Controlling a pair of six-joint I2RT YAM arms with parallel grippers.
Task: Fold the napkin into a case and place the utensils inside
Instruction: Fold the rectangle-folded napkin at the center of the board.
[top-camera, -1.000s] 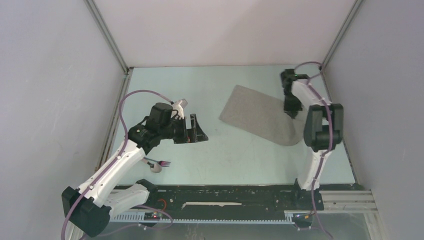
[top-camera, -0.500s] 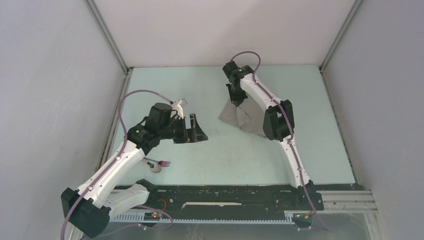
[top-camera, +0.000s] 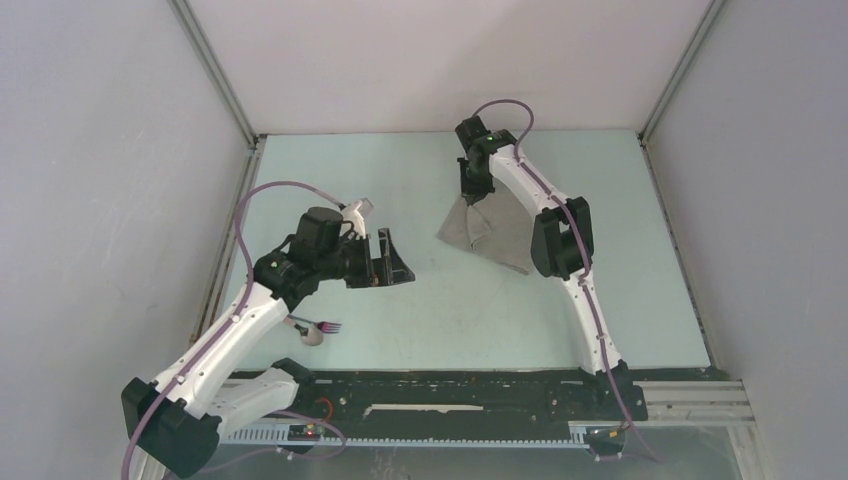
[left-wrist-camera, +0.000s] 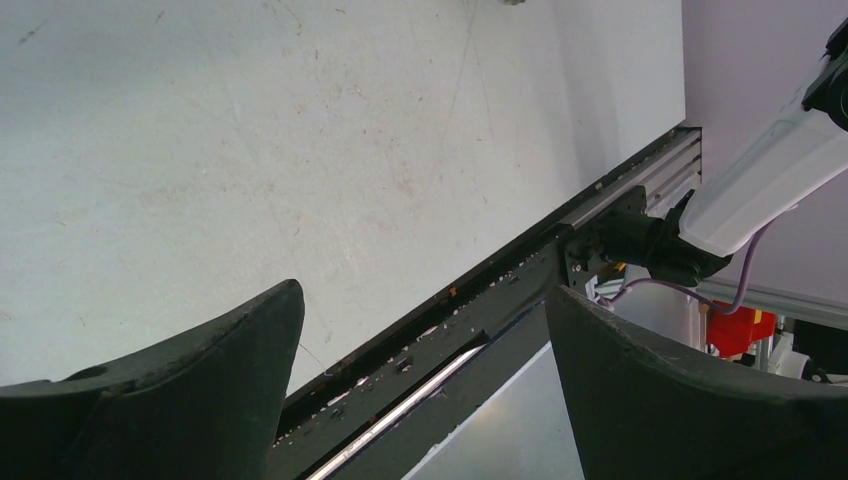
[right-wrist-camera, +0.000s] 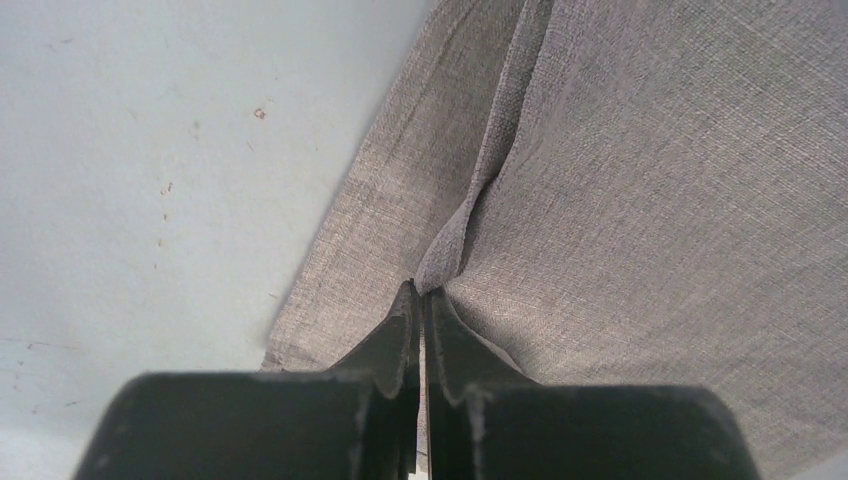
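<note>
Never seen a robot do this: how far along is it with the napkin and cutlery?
Early days. Done: the napkin lies partly doubled over. In hand: the right gripper is pinched shut on a fold of it. Left: shaping the case, then slipping in the fork and spoon, which lie untouched beside the left arm; the left gripper hangs open, empty.
</note>
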